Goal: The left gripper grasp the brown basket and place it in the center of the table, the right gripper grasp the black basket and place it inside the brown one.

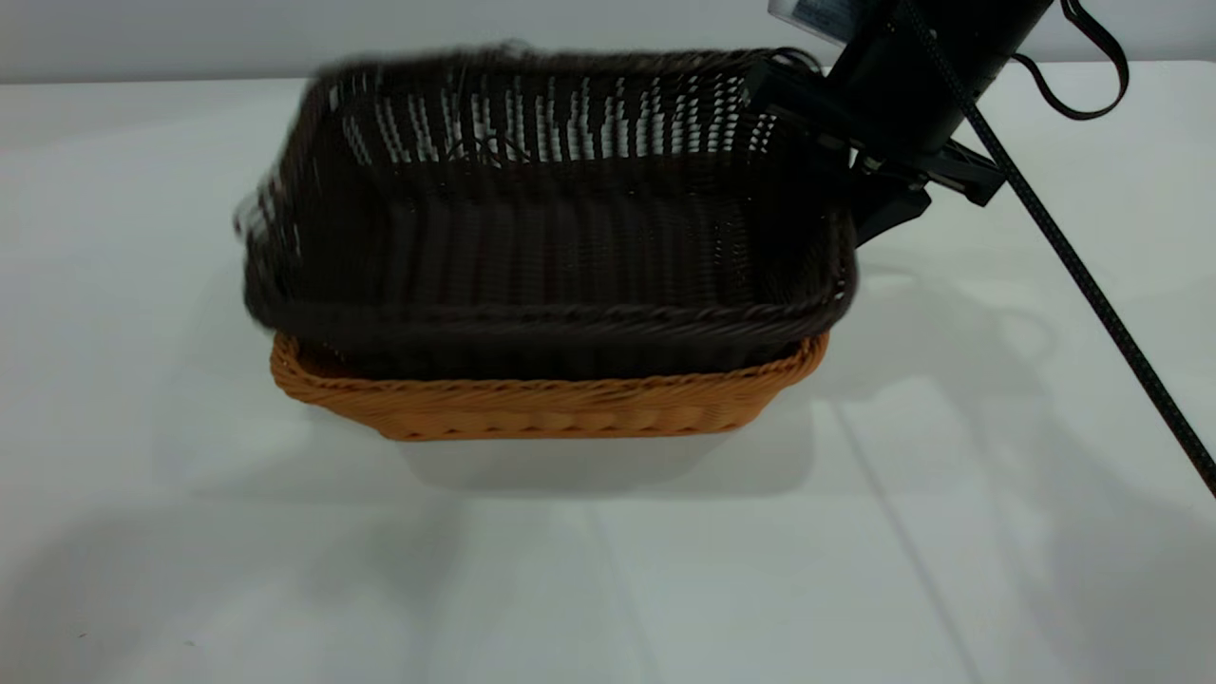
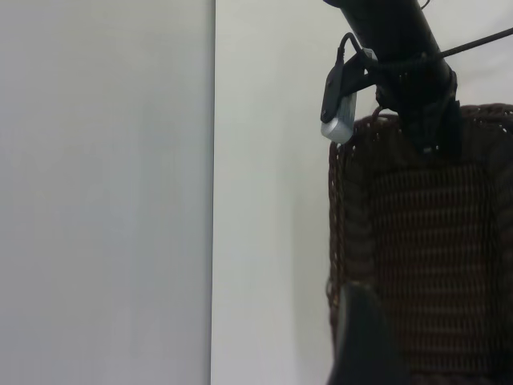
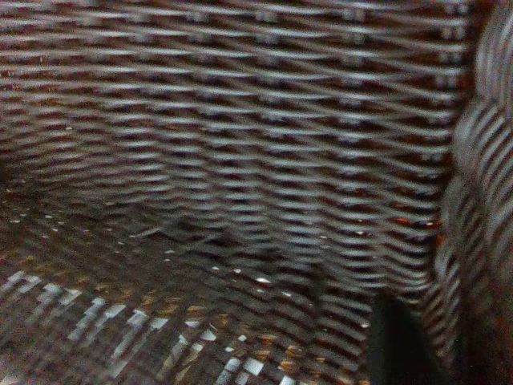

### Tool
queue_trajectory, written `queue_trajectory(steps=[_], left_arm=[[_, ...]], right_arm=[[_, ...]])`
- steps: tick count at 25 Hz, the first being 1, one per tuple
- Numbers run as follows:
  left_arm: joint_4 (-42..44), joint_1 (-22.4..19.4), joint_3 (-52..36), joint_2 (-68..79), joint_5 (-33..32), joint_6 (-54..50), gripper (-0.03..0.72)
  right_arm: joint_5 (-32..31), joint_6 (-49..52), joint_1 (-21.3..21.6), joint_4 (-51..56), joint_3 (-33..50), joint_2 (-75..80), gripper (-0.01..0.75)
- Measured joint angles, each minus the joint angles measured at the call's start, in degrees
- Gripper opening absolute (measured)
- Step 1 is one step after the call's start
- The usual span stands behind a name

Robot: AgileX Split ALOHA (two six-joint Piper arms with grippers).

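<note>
The black basket (image 1: 541, 237) sits tilted inside the brown basket (image 1: 541, 404) on the table (image 1: 190, 570).

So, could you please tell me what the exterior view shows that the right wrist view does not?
Only the exterior view shows the brown basket on the white table, with the black basket tilted into it and the right gripper at its right rim. Only the right wrist view shows the black basket's inner weave up close, with the brown one hidden. Both share the black basket. The left gripper appears in neither.
</note>
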State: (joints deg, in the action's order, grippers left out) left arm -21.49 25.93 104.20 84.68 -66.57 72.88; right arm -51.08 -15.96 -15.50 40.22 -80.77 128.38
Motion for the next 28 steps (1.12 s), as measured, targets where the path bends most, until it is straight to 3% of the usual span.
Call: queue_trajectory(steps=[6, 9, 13, 18, 28], left_arm=[[0.7, 0.0, 0.0, -0.2, 0.0, -0.1, 0.419], [4.3, 0.0, 0.0, -1.4, 0.0, -1.8, 0.419], [10.8, 0.0, 0.0, -4.4, 0.0, -9.0, 0.419], [18.8, 0.0, 0.0, -8.9, 0.0, -19.8, 0.419], [22.5, 0.0, 0.0, -18.7, -0.3, -36.9, 0.419]], right_arm=[[-6.9, 0.0, 0.0, -0.2, -5.8, -0.1, 0.459], [-11.5, 0.0, 0.0, -2.9, -10.2, -1.5, 0.524], [-16.5, 1.5, 0.0, -6.2, -16.1, -6.1, 0.537], [-18.3, 4.2, 0.0, -11.6, -21.9, -15.5, 0.533], [-20.6, 9.7, 0.0, -17.1, -22.2, -40.9, 0.531]])
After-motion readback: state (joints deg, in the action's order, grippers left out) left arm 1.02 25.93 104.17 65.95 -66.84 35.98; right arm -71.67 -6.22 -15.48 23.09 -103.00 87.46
